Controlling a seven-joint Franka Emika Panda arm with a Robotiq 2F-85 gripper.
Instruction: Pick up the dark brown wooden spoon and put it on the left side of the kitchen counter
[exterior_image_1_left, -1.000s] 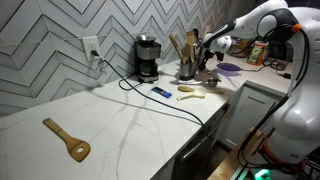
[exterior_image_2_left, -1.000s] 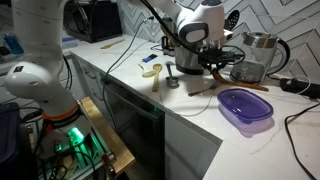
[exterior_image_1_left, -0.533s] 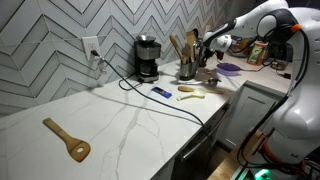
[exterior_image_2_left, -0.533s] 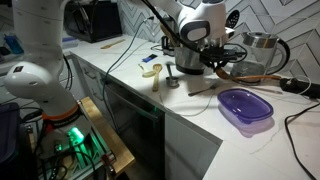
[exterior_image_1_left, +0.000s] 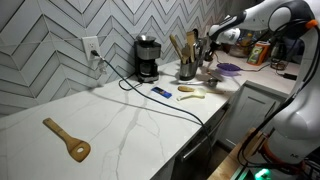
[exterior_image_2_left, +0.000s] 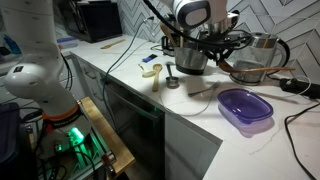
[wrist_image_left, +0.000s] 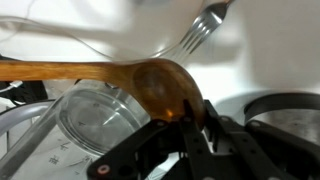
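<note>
My gripper (wrist_image_left: 185, 125) is shut on the dark brown wooden spoon (wrist_image_left: 150, 85). In the wrist view its rounded bowl sits right at the jaws and its handle runs off to the left. In an exterior view the gripper (exterior_image_1_left: 213, 36) hangs beside the utensil holder (exterior_image_1_left: 186, 70) at the far right of the white kitchen counter (exterior_image_1_left: 130, 125). In an exterior view the spoon (exterior_image_2_left: 243, 69) shows as a thin brown line below the gripper (exterior_image_2_left: 212, 48), above the counter (exterior_image_2_left: 195, 112).
A tan flat spatula (exterior_image_1_left: 68, 140) lies at the counter's left. A pale cream utensil (exterior_image_1_left: 190, 93), a blue object (exterior_image_1_left: 161, 92) and a coffee maker (exterior_image_1_left: 147, 58) with its black cable are nearby. A purple bowl (exterior_image_2_left: 245, 105) and a kettle (exterior_image_2_left: 262, 55) stand close. A fork (wrist_image_left: 200, 30) shows on the counter below.
The arm has risen with the spoon, lifting it up and away from the utensil holder.
</note>
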